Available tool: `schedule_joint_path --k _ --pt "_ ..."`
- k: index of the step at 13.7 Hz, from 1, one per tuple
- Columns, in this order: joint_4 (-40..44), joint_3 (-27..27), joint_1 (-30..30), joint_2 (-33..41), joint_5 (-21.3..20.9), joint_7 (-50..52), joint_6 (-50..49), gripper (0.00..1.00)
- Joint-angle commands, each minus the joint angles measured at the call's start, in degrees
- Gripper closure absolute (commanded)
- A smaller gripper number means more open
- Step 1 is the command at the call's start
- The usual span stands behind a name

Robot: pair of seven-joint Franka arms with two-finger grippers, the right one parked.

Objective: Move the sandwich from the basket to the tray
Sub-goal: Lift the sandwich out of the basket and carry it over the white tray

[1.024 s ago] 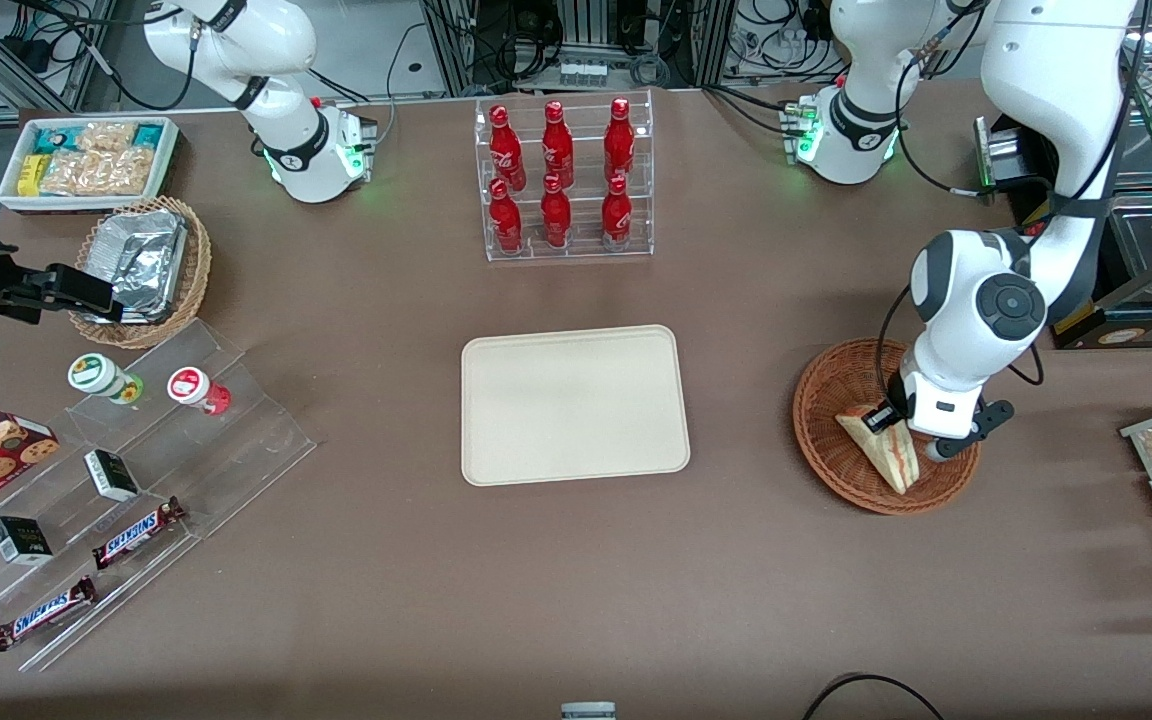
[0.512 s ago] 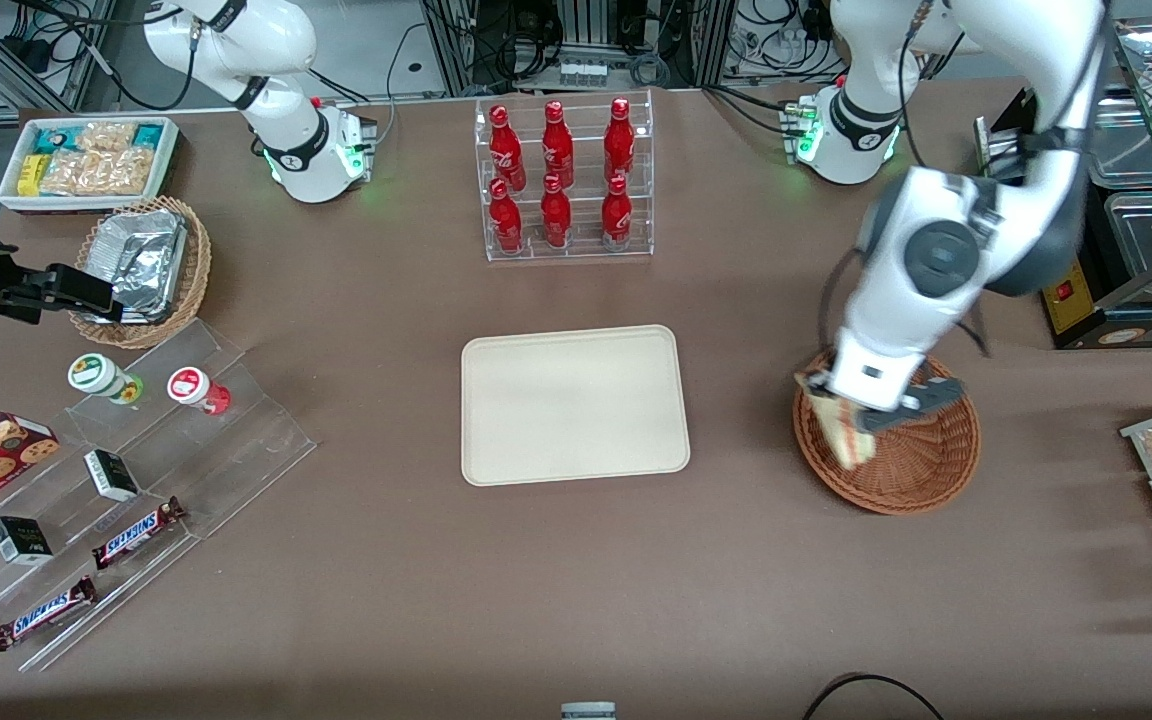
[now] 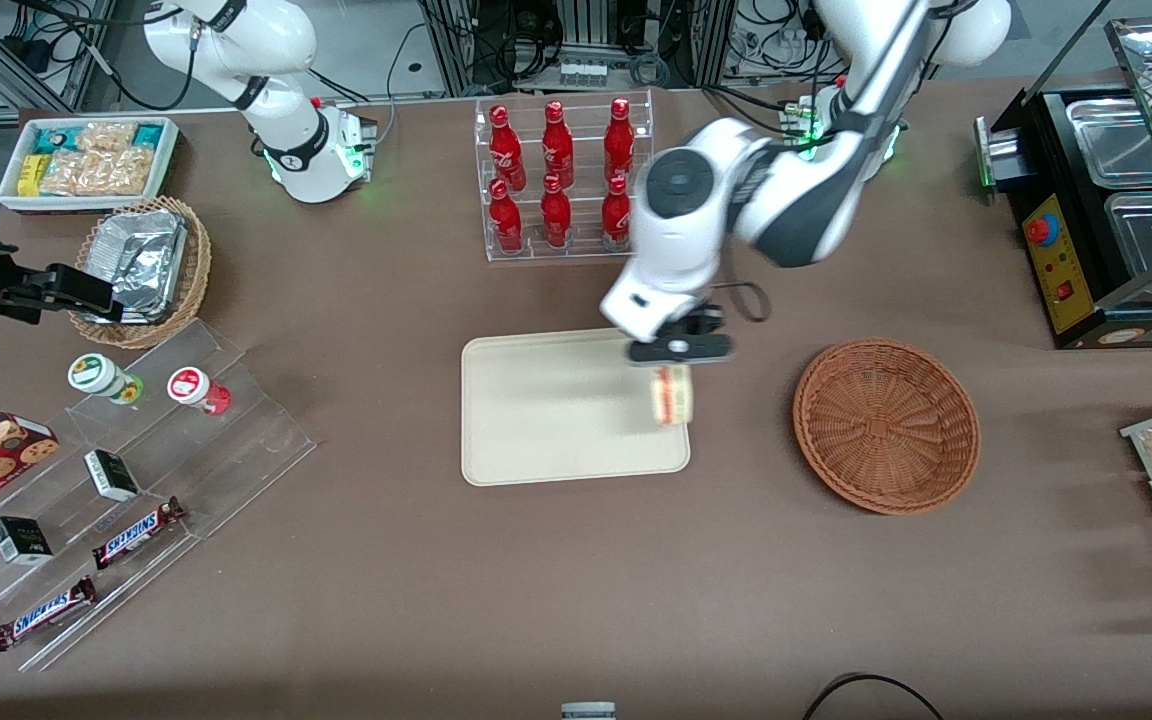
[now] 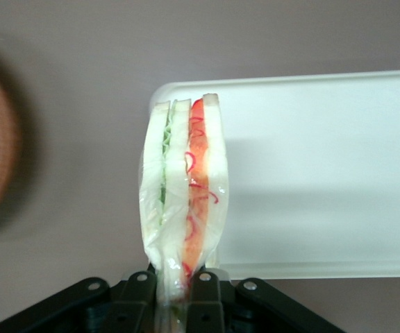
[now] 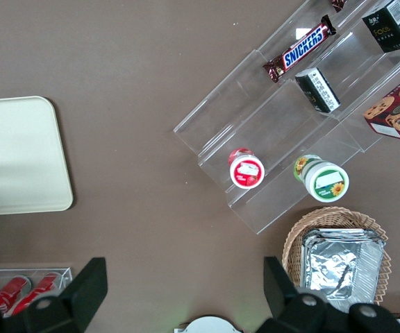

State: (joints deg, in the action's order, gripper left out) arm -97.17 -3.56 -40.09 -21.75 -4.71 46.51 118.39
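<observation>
Two arms on this rig, only the working one matters. Scanning across the front view: toward the parked arm's end of the table, well away from the gripper, sit a white bin of snacks [image 3: 86,160], a tan wicker basket with foil [image 3: 141,268] and clear acrylic steps [image 3: 136,480] holding Snickers bars [image 3: 136,532] and small jars. Closer in is the tray [image 3: 556,420], flat and cream, lying under the gripper. A rack of red bottles [image 3: 561,180] stands farther from the camera than the gripper. The gripper [image 3: 674,350] hangs over the tray's edge on the basket side, its fingers [image 4: 203,295] pinched on the sandwich [image 3: 672,394], which hangs below them, off the tray surface as far as I can tell. The wrist view shows it best: the sandwich [image 4: 185,201] stands on edge in clear wrap, green layer on one side, red on the other, over the tray's rounded corner [image 4: 172,94]. The basket [image 3: 886,425] sits beside the gripper toward the working arm's end, nothing in it.
</observation>
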Motion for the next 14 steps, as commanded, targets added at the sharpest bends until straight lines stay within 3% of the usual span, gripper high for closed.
schedule_joint_path --k 1,7,14 --pt "10.31 0.66 -4.11 -9.43 1.10 2.88 -0.71 1.00" --pt "11.65 0.22 -7.99 -18.76 1.01 7.71 9.13 1.00" --pt "10.24 0.22 -7.99 -19.56 1.02 11.59 10.37 1.00"
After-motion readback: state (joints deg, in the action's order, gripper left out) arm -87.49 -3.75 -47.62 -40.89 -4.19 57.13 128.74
